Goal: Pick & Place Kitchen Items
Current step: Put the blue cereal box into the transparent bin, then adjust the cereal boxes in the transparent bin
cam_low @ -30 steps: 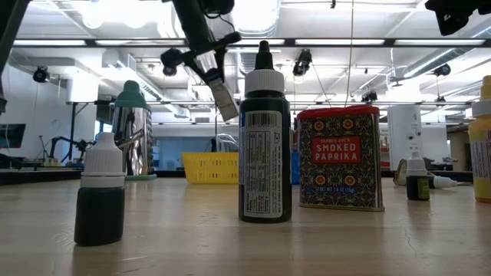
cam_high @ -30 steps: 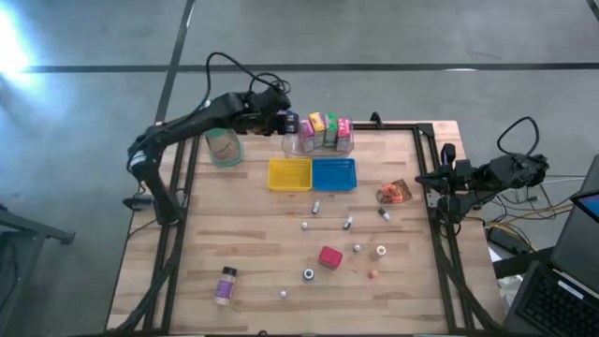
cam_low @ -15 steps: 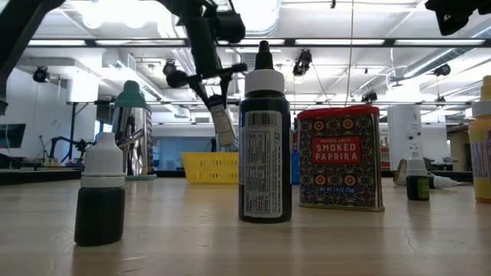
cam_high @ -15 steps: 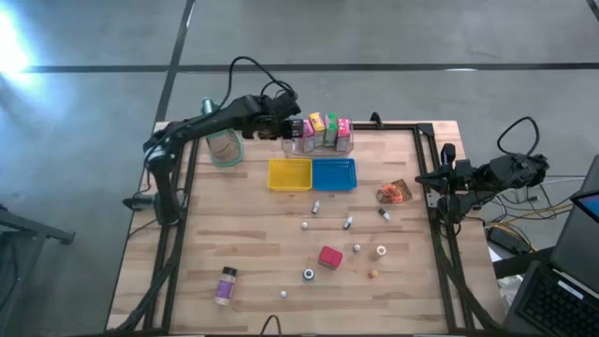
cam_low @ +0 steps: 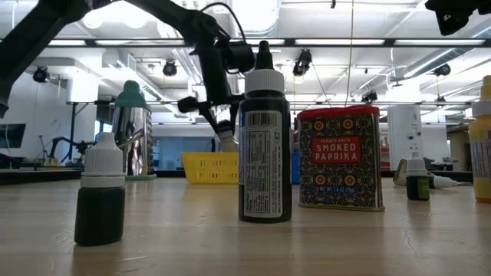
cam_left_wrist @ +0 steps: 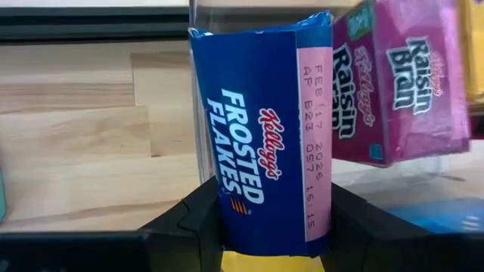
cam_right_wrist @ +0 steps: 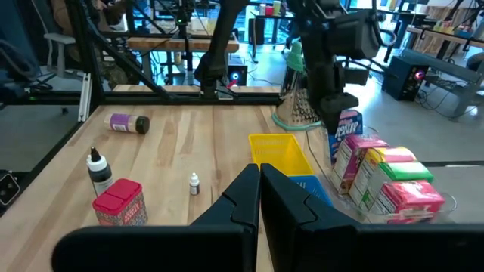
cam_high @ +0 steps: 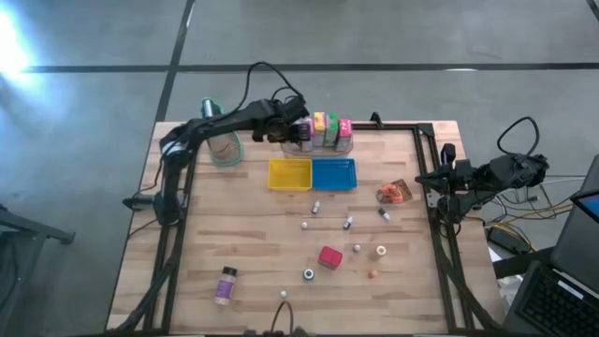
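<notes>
My left gripper is at the table's far edge, shut on a blue Frosted Flakes carton. It holds the carton at the left end of the clear bin, beside a pink Raisin Bran carton. Pink, yellow and green cartons stand upright in the bin. The right wrist view shows the blue carton below the left gripper. My right gripper is shut on nothing, parked off the table's right edge. A red paprika tin, an orange pouch and small bottles lie on the table. My left gripper pinches the blue carton between its two fingers, one on each side of the carton's end nearest the wrist. The fingers slant steeply down from the table's left. The carton hangs below them, its far end in the bin; I cannot tell whether it touches the bin's floor.
A yellow tray and a blue tray sit just in front of the bin. A tan container with a teal top stands left of it. A spice jar lies near the front left. Dark dropper bottles stand near the front edge.
My left gripper has moved down and a little toward the table's right, lowering the blue carton at the bin's left end. It has tipped a little steeper and stayed shut on the carton.
</notes>
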